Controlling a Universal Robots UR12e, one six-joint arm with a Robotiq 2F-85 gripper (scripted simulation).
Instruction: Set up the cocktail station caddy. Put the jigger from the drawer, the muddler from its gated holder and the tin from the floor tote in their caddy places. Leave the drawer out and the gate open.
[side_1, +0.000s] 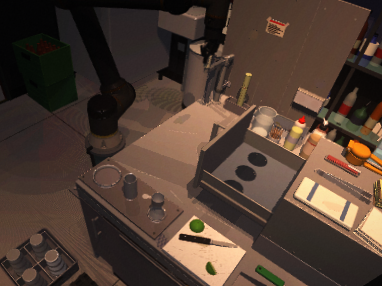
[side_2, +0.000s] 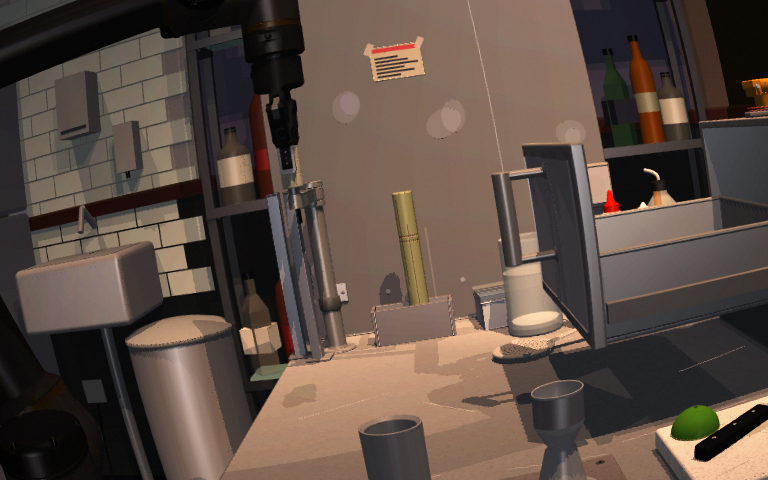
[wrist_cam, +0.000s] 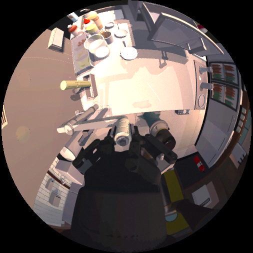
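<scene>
The olive muddler (side_2: 410, 249) stands upright in its grey holder (side_2: 413, 320) at the back of the counter, right of the gate post (side_2: 323, 266). The gate bar (wrist_cam: 90, 123) swings out from the post, away from the holder. The jigger (side_1: 157, 206) stands on the caddy (side_1: 131, 195) at the counter's front left, beside an empty cup socket (side_1: 130, 186) and a ring (side_1: 107, 175). The drawer (side_1: 250, 167) is pulled out. Tins (side_1: 36, 256) sit in the floor tote. My gripper (side_2: 286, 153) hangs over the gate's top, not holding the gate's handle (wrist_cam: 122, 131).
Behind the work rises a grey panel (side_2: 430, 141) with a paper note. Jars and bottles (side_1: 285, 131) crowd the counter behind the drawer. A cutting board (side_1: 205, 247) with knife and lime lies at the front. A bin (side_2: 181, 390) stands left of the counter.
</scene>
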